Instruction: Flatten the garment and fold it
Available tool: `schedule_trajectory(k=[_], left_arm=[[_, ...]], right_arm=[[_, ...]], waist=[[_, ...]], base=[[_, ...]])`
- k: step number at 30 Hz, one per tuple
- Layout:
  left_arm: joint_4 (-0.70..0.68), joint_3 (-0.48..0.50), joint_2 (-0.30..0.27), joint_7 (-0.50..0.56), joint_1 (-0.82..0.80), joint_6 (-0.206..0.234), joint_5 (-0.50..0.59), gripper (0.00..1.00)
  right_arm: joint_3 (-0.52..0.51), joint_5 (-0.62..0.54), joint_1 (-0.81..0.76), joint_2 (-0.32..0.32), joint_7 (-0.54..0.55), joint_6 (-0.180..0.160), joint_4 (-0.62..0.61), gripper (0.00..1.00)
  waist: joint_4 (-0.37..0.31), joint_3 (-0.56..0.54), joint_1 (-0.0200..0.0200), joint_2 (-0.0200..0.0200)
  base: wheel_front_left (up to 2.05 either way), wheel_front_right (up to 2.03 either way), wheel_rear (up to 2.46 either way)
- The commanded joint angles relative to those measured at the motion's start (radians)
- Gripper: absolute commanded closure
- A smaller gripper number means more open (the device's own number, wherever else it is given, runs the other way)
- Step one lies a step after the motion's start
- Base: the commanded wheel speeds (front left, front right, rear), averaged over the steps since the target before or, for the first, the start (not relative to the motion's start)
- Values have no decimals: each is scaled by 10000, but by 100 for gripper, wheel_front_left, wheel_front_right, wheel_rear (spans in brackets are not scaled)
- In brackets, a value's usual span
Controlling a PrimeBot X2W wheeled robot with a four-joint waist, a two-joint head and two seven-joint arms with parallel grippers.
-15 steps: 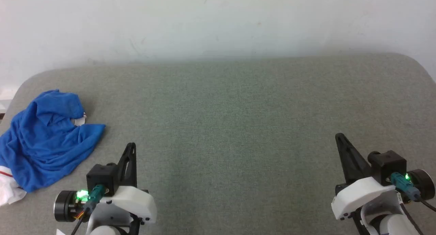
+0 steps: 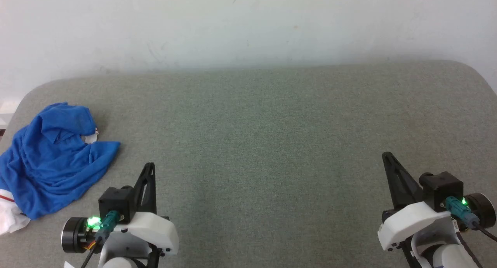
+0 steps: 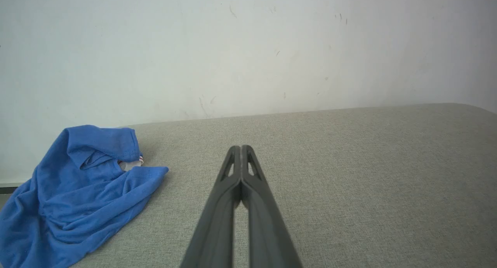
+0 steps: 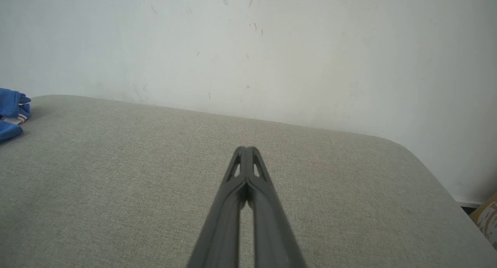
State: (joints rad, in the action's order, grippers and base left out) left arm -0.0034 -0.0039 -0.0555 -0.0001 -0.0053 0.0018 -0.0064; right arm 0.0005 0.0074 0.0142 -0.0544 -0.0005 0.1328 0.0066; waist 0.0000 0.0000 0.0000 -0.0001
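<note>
A big table [image 2: 248,116] stands against a pale wall [image 2: 248,27] that has small dark marks on it. The table top is covered in rough grey woven cloth, and its far corners are round.

The garment [image 2: 50,159] lies in a crumpled heap at the left end of the table, close to the round far corner. It is soft, bright blue and full of folds. A white part with a thin red stripe [image 2: 8,211] sits at the table's left edge. A small bit of white with red peeks out of a fold near the top of the heap.

The left gripper [image 2: 150,166] hangs over the near side of the table, near the garment but not touching it. Its two long dark fingers are pressed together and hold nothing. The right gripper [image 2: 386,155] hangs over the near side toward the table's right end, well apart from the garment. Its fingers are pressed together too, with nothing in them.

Wide, flat grey cloth runs across the table between the two grippers and on to the wall. Past the table's right end, low down, is a brown thing [image 4: 488,217] too small to tell.
</note>
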Motion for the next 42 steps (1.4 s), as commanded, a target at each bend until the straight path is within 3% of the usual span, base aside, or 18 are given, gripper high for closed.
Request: schedule_trajectory(k=[1, 26, 42], left_arm=[[-4, -6, -4, -1, 0, 0, -4, 0], [-30, -24, 5, -422, 121, 258, -239, 0], [-117, -41, 13, -756, 246, 481, -451, 0]], right_arm=[[1, 7, 4, -6, -1, 0, 12, 0], [-462, 226, -96, -1, -421, -3, 91, 0], [-539, 102, -163, 5, -755, -6, 196, 0]], waist=[[0, 0, 0, 0], [61, 38, 0, 0], [591, 48, 0, 0]], base=[[0, 0, 0], [0, 0, 0], [0, 0, 0]])
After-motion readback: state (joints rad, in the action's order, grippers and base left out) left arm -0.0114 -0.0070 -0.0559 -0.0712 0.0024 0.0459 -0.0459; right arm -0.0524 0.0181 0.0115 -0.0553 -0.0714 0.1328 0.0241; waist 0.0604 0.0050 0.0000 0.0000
